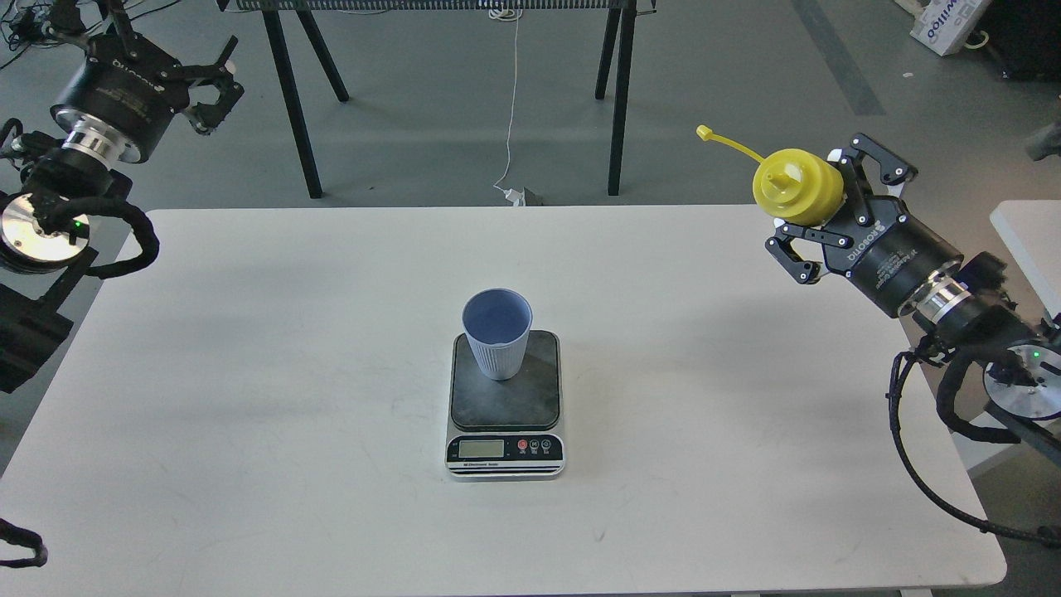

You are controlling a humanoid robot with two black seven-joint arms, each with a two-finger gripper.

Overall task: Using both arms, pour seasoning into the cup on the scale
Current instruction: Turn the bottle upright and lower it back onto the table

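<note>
The pale blue ribbed cup stands upright on the back left of the scale's dark platform, mid-table. My right gripper is at the far right, above the table's back edge. It is shut on the yellow seasoning bottle, which is tipped so its cone nozzle faces my head. The cap strap sticks out to the upper left. The bottle is far right of the cup. My left gripper is open and empty, raised off the table's far left corner.
The white table carries only the scale and the cup. Black stand legs and a white cable are on the floor behind it. A second white surface sits at the right edge.
</note>
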